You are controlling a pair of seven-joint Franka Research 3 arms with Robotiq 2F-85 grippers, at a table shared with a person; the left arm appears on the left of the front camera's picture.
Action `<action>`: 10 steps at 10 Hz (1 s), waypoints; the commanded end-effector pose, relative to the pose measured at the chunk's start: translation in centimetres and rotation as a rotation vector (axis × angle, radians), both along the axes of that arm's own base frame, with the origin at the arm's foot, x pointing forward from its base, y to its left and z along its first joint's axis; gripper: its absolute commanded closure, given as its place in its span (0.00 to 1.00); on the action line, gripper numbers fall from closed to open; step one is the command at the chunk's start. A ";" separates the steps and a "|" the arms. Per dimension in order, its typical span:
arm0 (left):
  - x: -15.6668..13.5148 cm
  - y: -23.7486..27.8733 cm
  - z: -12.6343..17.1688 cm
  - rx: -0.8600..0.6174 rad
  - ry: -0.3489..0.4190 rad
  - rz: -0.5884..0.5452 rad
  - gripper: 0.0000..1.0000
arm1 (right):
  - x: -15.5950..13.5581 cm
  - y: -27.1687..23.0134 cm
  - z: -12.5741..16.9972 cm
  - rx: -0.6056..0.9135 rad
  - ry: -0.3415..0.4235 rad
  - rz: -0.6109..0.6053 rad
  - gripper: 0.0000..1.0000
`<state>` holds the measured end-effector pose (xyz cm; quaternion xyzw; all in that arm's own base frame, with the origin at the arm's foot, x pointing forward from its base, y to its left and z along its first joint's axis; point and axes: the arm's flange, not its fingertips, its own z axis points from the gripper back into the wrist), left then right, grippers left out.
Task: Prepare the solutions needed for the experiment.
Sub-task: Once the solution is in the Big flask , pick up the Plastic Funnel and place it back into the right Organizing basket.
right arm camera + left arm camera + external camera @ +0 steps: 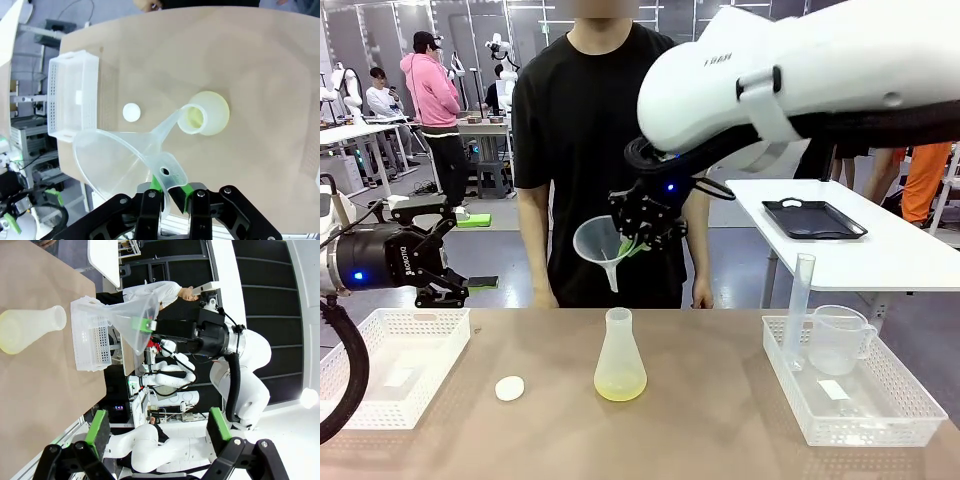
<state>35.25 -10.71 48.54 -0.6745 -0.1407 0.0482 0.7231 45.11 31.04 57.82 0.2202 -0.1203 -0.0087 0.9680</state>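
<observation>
A frosted conical flask (620, 358) stands upright at the table's middle, with a shallow layer of pale yellow-green solution (620, 386) in its base. My right gripper (638, 243) is shut on the tab of a clear funnel (599, 241), held tilted in the air above the flask, spout pointing down just over its mouth. From the right wrist, the funnel (117, 156) reaches from the gripper (170, 192) toward the flask's mouth (194, 119). My left gripper (442, 255) hangs open and empty over the left basket. The left wrist view has its fingers (97, 427) spread wide, flask (30, 327) and funnel (132, 325) beyond.
A small white cap (509, 388) lies left of the flask. A white basket (398, 400) sits at the left. The right basket (900, 405) holds a tall graduated cylinder (800, 300) and a clear measuring jug (840, 338). A person in black stands at the far side.
</observation>
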 end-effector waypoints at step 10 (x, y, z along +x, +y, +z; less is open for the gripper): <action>-0.2 -0.3 0.2 -0.030 0.013 0.005 0.00 | -2.9 -10.1 1.1 -0.055 0.101 -0.108 0.94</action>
